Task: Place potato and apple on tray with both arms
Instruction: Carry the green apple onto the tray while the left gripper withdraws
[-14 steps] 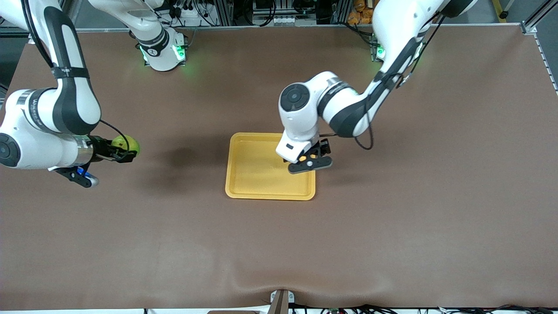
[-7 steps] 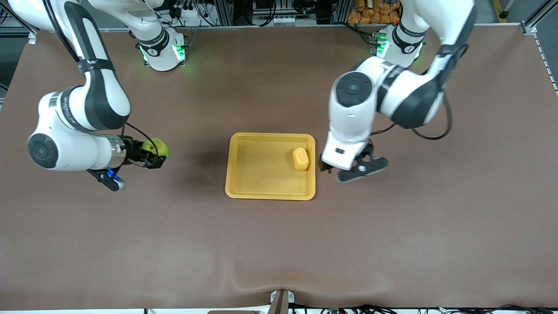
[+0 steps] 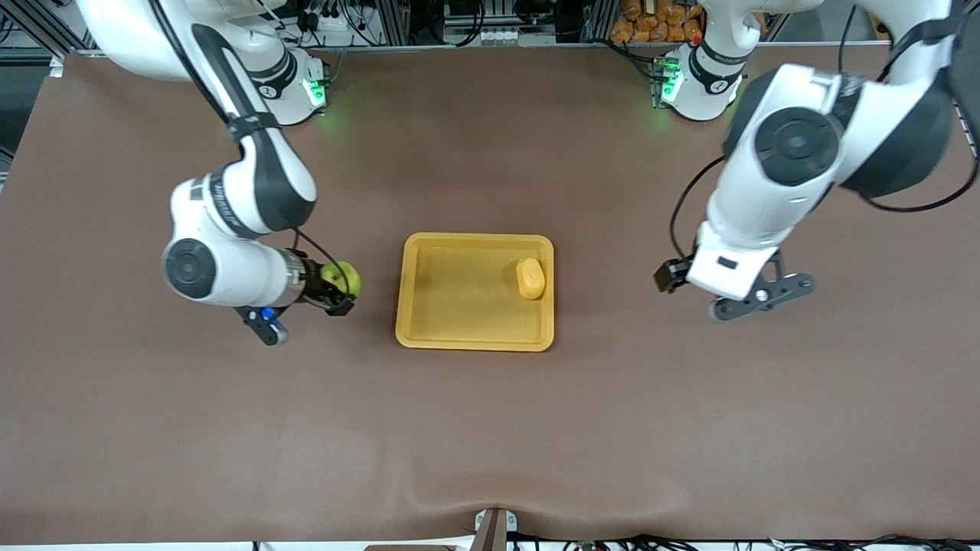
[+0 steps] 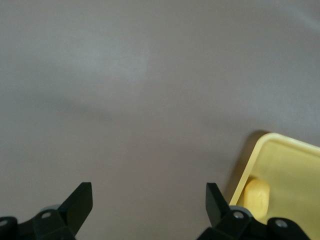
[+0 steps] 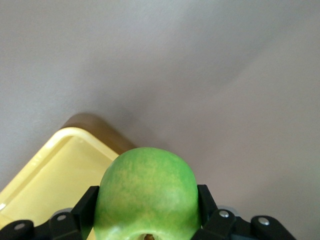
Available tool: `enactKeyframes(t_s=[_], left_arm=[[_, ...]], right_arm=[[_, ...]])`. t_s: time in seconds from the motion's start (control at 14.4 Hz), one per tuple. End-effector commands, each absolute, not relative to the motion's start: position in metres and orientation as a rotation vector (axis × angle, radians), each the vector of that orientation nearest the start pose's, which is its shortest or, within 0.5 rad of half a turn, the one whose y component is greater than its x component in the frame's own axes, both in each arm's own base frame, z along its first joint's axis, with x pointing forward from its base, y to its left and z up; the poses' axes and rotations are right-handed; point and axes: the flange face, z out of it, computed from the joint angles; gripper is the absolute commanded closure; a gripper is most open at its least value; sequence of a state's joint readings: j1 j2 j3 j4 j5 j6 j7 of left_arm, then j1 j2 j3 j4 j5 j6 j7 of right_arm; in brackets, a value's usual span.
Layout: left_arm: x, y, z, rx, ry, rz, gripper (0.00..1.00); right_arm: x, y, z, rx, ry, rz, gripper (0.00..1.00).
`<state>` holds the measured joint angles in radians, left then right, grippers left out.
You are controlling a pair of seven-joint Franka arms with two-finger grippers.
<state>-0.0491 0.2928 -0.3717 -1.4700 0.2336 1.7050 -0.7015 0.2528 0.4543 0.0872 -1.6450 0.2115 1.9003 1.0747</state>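
Note:
The yellow-orange tray (image 3: 429, 306) lies mid-table. The potato (image 3: 529, 278) rests in it by the rim toward the left arm's end; it also shows in the left wrist view (image 4: 256, 195) with the tray (image 4: 262, 144). My left gripper (image 3: 668, 277) is open and empty over bare table, off the tray toward the left arm's end; the left wrist view shows its jaws wide apart (image 4: 147, 197). My right gripper (image 3: 341, 295) is shut on the green apple (image 3: 342, 275) over the table just beside the tray's rim toward the right arm's end. The right wrist view shows the apple (image 5: 147, 190) between the fingers (image 5: 86, 205) and the tray (image 5: 55, 170).
The brown table mat (image 3: 490, 428) spreads wide around the tray. Both arm bases with green lights stand at the table's edge farthest from the front camera. The left arm's large elbow (image 3: 796, 145) hangs over the table near its base.
The left gripper has let go of the potato on the tray and drawn away toward the left arm's end. The right gripper has carried the apple toward the tray.

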Motion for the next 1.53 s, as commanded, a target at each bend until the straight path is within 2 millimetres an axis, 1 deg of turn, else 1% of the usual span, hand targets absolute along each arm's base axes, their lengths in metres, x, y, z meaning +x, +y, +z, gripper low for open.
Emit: enactKeyframes(t_s=[0.0, 0.07, 0.14, 0.21, 0.28, 0.35, 0.49, 0.56, 0.76, 0.83, 0.97, 1.04, 1.11, 1.18, 1.39, 1.46], left_arm=[[0.587, -0.146, 0.558, -3.049, -0.312, -0.025, 0.00], [0.584, -0.131, 0.566, -3.067, -0.257, -0.011, 0.00], [0.578, -0.120, 0.574, -3.061, -0.215, 0.017, 0.00], [0.574, -0.109, 0.581, -3.056, -0.173, 0.032, 0.00], [0.570, -0.093, 0.587, -3.057, -0.138, 0.050, 0.00], [0.568, -0.075, 0.595, -3.075, -0.115, 0.052, 0.00], [0.561, -0.055, 0.605, -3.095, -0.052, 0.069, 0.00], [0.555, -0.047, 0.613, -3.094, -0.034, 0.071, 0.00], [0.542, -0.043, 0.627, -3.093, 0.030, 0.089, 0.00], [0.540, -0.044, 0.632, -3.094, 0.057, 0.093, 0.00], [0.539, -0.047, 0.638, -3.114, 0.067, 0.079, 0.00], [0.538, -0.048, 0.640, -3.131, 0.064, 0.079, 0.00], [0.537, -0.048, 0.641, -3.137, 0.068, 0.082, 0.00], [0.535, -0.049, 0.641, -3.135, 0.074, 0.096, 0.00], [0.524, -0.044, 0.647, -3.123, 0.224, 0.144, 0.00], [0.523, -0.043, 0.646, -3.114, 0.234, 0.158, 0.00]], right_arm=[[0.624, 0.254, 0.342, -2.752, 1.317, 0.459, 1.00], [0.623, 0.264, 0.342, -2.743, 1.344, 0.457, 1.00], [0.622, 0.269, 0.339, -2.742, 1.359, 0.460, 1.00], [0.620, 0.278, 0.331, -2.747, 1.357, 0.463, 1.00], [0.619, 0.289, 0.321, -2.739, 1.366, 0.445, 1.00], [0.619, 0.302, 0.310, -2.705, 1.416, 0.414, 1.00], [0.615, 0.318, 0.289, -2.693, 1.457, 0.396, 1.00], [0.614, 0.324, 0.285, -2.695, 1.451, 0.385, 1.00], [0.606, 0.336, 0.267, -2.716, 1.435, 0.387, 1.00], [0.604, 0.339, 0.261, -2.720, 1.442, 0.392, 1.00], [0.601, 0.344, 0.255, -2.717, 1.462, 0.380, 1.00], [0.597, 0.348, 0.251, -2.720, 1.463, 0.381, 1.00], [0.595, 0.349, 0.249, -2.724, 1.463, 0.386, 1.00], [0.592, 0.349, 0.243, -2.732, 1.467, 0.397, 1.00], [0.583, 0.351, 0.227, -2.723, 1.457, 0.349, 1.00], [0.581, 0.352, 0.222, -2.723, 1.457, 0.349, 1.00]])
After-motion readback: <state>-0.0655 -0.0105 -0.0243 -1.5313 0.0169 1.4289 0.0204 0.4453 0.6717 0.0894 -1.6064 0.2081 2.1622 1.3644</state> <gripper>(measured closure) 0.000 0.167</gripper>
